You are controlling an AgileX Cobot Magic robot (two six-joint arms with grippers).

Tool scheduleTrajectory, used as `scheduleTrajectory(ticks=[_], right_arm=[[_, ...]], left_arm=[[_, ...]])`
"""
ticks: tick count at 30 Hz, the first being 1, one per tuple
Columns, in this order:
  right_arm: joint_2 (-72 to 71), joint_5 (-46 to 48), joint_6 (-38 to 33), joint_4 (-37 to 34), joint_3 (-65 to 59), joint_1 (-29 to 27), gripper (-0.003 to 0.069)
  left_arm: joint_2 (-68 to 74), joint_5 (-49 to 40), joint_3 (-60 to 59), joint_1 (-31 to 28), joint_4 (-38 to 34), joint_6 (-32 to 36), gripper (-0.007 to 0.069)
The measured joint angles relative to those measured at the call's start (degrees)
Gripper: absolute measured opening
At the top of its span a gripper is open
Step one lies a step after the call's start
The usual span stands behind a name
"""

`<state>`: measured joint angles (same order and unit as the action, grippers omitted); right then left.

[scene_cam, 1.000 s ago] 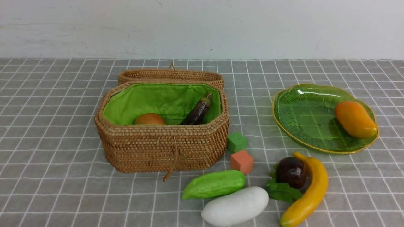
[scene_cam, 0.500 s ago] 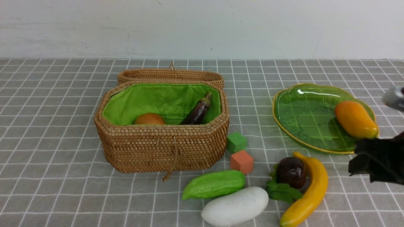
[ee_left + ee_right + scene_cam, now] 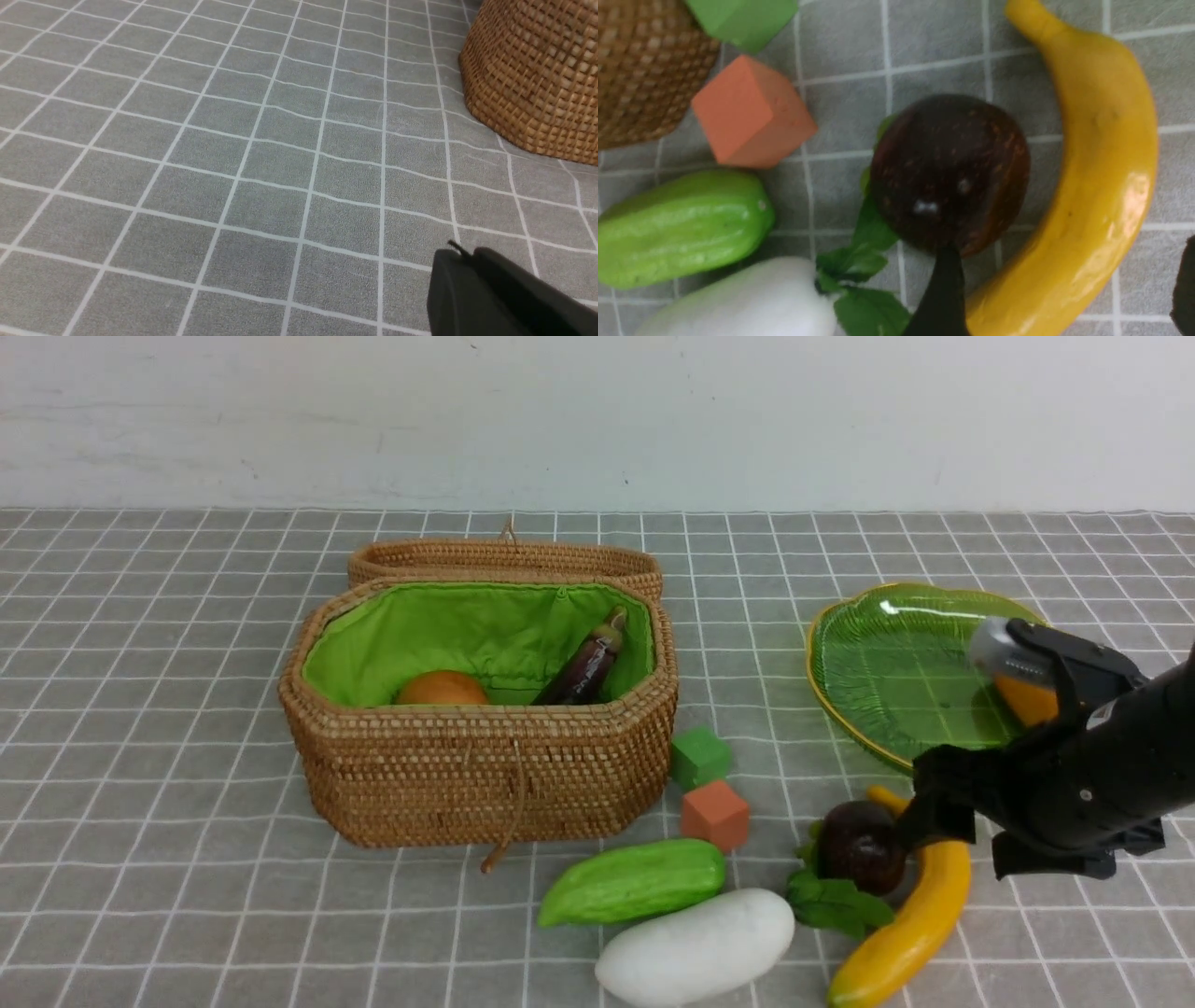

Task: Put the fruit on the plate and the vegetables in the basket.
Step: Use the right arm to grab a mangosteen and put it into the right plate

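My right gripper [image 3: 966,835] is open and low over the yellow banana [image 3: 920,915], its jaws on either side of the banana's upper half [image 3: 1101,163]. One finger [image 3: 943,289] is next to the maroon fruit [image 3: 861,845], which rests on the leafy bunch [image 3: 836,901]. The mango [image 3: 1025,698] lies on the green plate [image 3: 896,663], partly hidden by my right arm. The eggplant [image 3: 588,667] and tuber [image 3: 442,689] lie in the open basket [image 3: 476,770]. The green gourd [image 3: 633,880] and white gourd [image 3: 695,947] lie in front. My left gripper [image 3: 460,254] is shut and empty over bare cloth.
A green cube [image 3: 700,756] and an orange cube [image 3: 715,814] sit between the basket and the maroon fruit. The basket lid [image 3: 504,560] lies open behind it. The basket wall [image 3: 537,79] shows beyond my left gripper.
My right arm has come in from the right edge and moved left, down to the banana. Nothing on the table has moved.
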<state>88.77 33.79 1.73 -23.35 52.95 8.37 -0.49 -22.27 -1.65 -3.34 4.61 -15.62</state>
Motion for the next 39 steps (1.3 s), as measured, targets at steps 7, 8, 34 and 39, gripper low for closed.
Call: scheduleTrajectory(ticks=[7,8,34,39], right_arm=[[0.0,-2.2,2.3,-3.2,0.3,0.1,0.0552],[0.0,-2.2,1.0,-3.9,0.4,0.3,0.0552],[15.5,12.4,-0.5,2.8,17.0,4.2,0.0625],[16.5,12.2,-1.7,1.5,17.0,4.2,0.0528]], left_arm=[[0.0,0.0,0.0,0.0,0.0,0.0,0.0032],[0.0,0.0,0.0,0.0,0.0,0.0,0.0032],[0.0,0.0,0.0,0.0,0.0,0.0,0.0041],[0.0,0.0,0.0,0.0,0.0,0.0,0.0050]])
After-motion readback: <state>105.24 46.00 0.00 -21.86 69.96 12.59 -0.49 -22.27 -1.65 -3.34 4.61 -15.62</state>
